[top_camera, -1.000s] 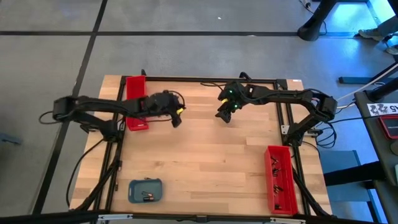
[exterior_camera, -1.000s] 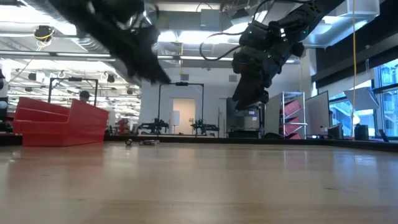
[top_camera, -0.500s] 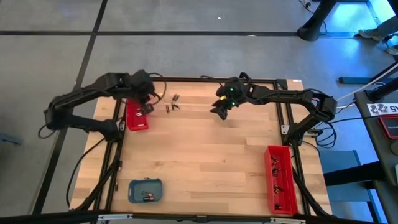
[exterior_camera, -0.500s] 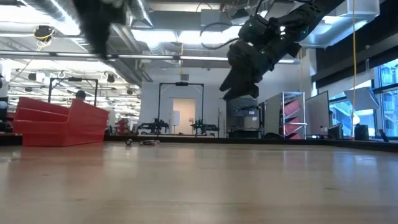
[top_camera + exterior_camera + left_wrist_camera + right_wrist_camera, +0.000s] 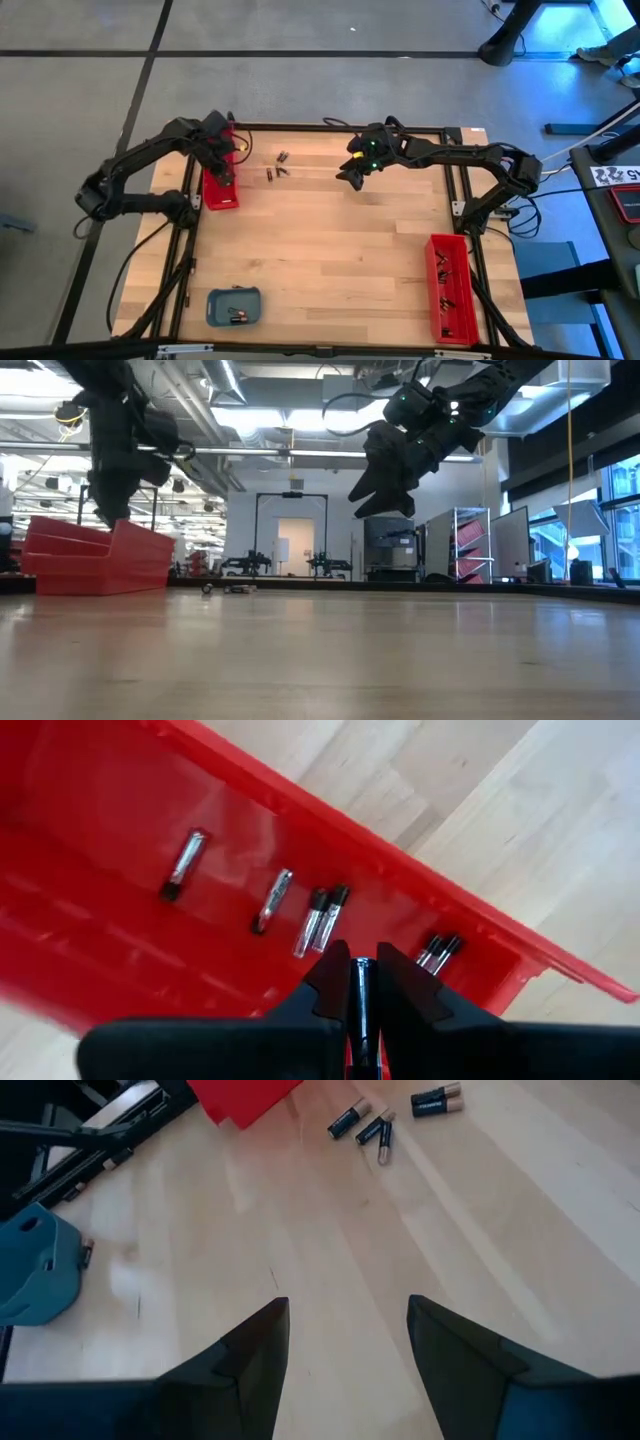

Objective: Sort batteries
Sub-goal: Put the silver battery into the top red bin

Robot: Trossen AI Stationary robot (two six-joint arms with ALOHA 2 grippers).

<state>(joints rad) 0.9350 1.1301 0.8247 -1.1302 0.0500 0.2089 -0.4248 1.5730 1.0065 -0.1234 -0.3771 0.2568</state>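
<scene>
Red tray [image 5: 120, 920] sits under your left gripper [image 5: 362, 982], whose fingers pinch one battery [image 5: 361, 995] above cells lying inside. Your right gripper [image 5: 352, 175], fingers apart, hovers beside five loose batteries [image 5: 277, 168]; bare wood surrounds them.

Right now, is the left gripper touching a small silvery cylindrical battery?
Touching. In the left wrist view, the left gripper is shut on a battery, pinched between both fingertips above the long red tray.

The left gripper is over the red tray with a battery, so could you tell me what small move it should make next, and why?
Probably open the fingers. The left gripper hangs over the red tray, shut on a battery, and other cells already lie inside.
</scene>
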